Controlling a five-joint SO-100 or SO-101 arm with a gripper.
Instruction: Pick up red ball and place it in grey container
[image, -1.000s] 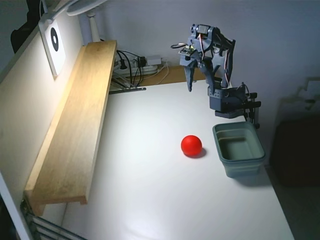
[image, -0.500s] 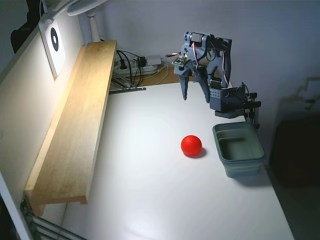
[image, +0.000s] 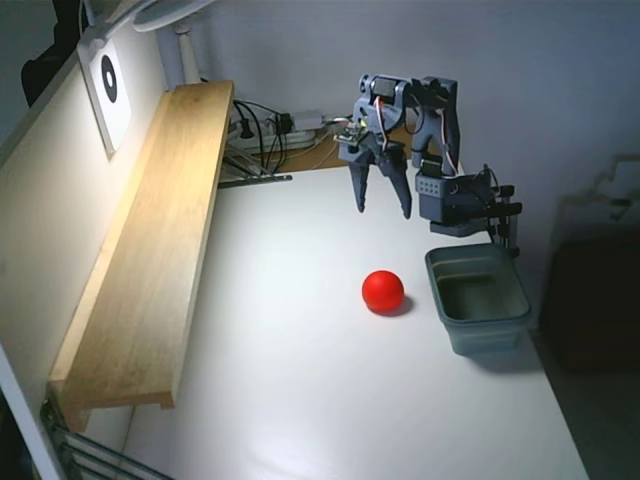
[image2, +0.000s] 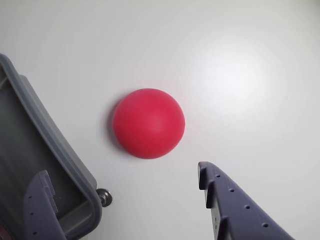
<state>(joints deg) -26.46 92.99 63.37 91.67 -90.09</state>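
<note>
The gripper (image: 383, 211) is hanging spread and empty above the table; in the fixed view the red ball (image: 383, 291) is lying at its six o'clock, resting just beside the grey container (image: 478, 297), which is sitting at the ball's three o'clock

In the wrist view the grey container (image2: 47, 145) is cut off by the left and bottom edges; only one corner and part of the rim are seen. The gripper (image2: 125, 175) fingers are cropped at the bottom edge, so only the tips are shown. In the fixed view the wooden shelf (image: 150, 230) front corner is partly lost in shadow, and the cables (image: 265, 130) behind it are too small to be told apart.
</note>
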